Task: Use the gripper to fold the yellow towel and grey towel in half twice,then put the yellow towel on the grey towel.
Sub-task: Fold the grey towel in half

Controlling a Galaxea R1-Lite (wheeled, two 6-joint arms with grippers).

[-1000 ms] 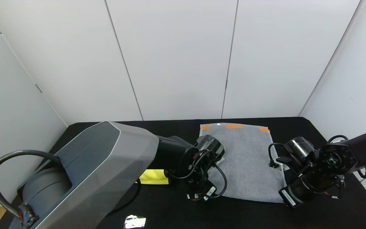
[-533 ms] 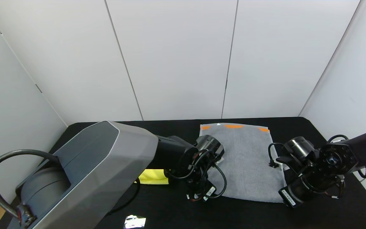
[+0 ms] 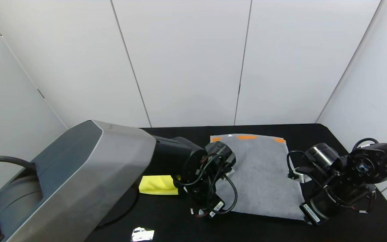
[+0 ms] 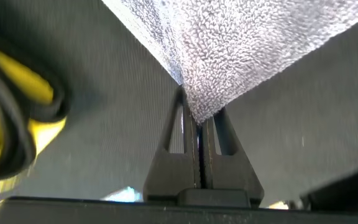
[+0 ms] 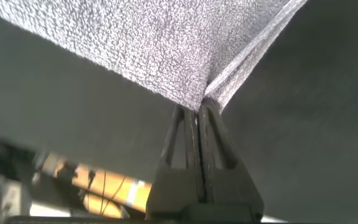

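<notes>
Grey towel [image 3: 259, 174], looped terry with an orange band at its far end, lies on the black table [image 3: 317, 134]. Both arms have lifted slightly over the last second. Left tool [image 4: 197, 134] and right tool [image 5: 197, 121] each pinch a near corner, probably dragging it toward the near edge. Yellow towel [image 3: 158, 185] sits left, plush.

Bright, even overhead light, soft shadows; glare patch on black table [image 3: 142, 234] near edge; yellow towel [image 4: 5, 124] blurred in left wrist view.
</notes>
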